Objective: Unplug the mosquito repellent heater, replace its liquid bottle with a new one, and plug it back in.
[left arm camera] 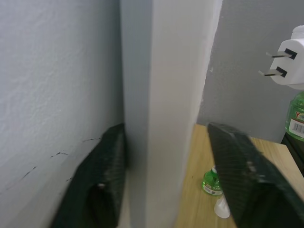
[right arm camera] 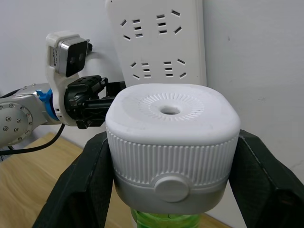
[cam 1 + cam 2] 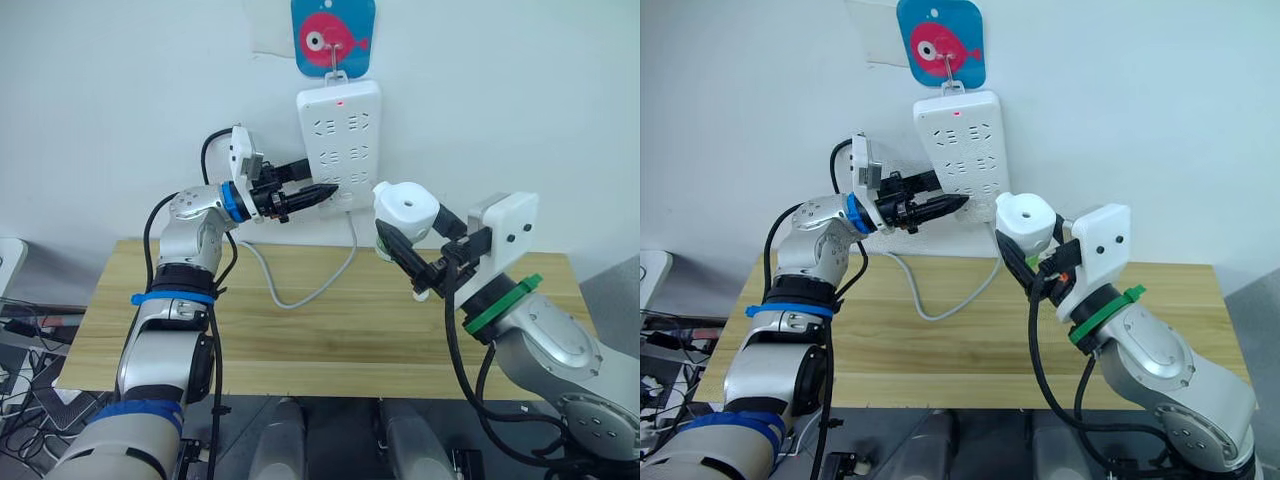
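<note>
The white mosquito repellent heater (image 3: pixel 405 208) hangs in the air just right of the wall power strip (image 3: pixel 338 140), with my right gripper (image 3: pixel 420 228) shut on its sides. Its round vent faces the right wrist camera, and its two prongs (image 1: pixel 273 64) are bare and unplugged. A green liquid bottle (image 1: pixel 297 116) sits under it. Another small green bottle (image 1: pixel 210 183) and a white cap (image 1: pixel 222 206) rest on the wooden table. My left gripper (image 3: pixel 312 190) straddles the strip's lower left edge. One finger (image 1: pixel 99 185) lies behind the strip, and the other stands slightly off its front.
The power strip hangs from a metal hook on a blue plate with a pink fish on the white wall, with a red light lit. Its grey cable (image 3: pixel 300 290) loops down onto the wooden table (image 3: pixel 300 350). Loose cables lie on the floor at the left.
</note>
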